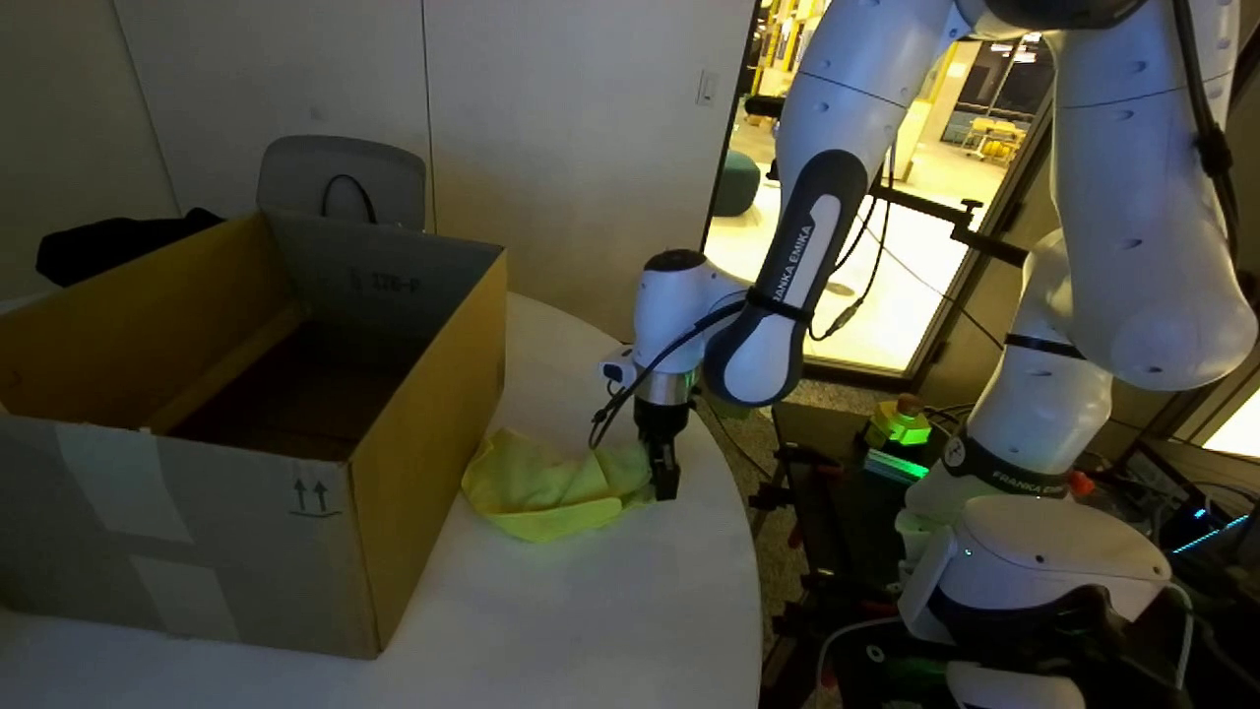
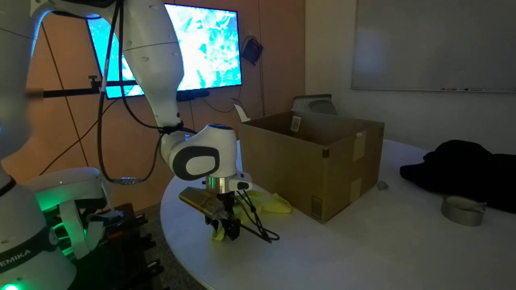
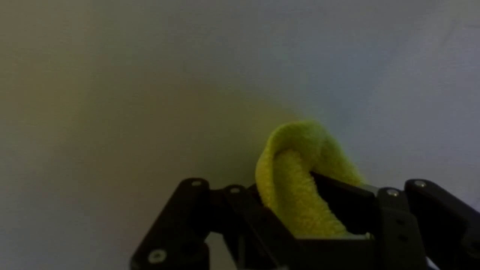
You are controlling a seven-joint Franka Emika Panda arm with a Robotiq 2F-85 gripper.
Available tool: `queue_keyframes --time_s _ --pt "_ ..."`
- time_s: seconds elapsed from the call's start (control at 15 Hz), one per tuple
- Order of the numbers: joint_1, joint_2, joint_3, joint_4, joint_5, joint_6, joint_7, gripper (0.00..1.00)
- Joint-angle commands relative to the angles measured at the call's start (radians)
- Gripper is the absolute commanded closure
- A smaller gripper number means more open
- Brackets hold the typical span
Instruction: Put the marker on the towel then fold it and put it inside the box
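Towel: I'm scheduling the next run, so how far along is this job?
Done: nothing certain; no marker shows. In hand: the gripper pinches the towel at one end, likely for the fold. Left: folding and boxing, since the towel lies rumpled on the table outside the box.

Dim overall, glowing yellow doorway point(image 1: 891, 310), overexposed screen point(image 2: 209, 48), wrist view murky, soft

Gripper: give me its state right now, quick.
Gripper: closed, holding a bunched part of the yellow-green towel.
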Motion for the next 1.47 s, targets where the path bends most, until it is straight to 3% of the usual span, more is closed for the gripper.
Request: queue_keyframes --time_s 0.0,0.2,0.87,1.07,1.4 --pt "-0.031 -0.066 0.022 -0.028 0.024 -0.078 -0.044 1.00" --pt "-0.037 -0.129 0.013 -0.063 0.033 -0.121 -0.053 0.98" --pt "0.036 -0.385 -0.113 -0.112 -0.042 -0.221 0.027 0.99" --pt "0.046 -0.417 -0.106 -0.084 -0.015 -0.227 0.002 0.99" --pt "0.093 -0.368 -0.075 0.004 0.028 -0.191 -0.025 0.99"
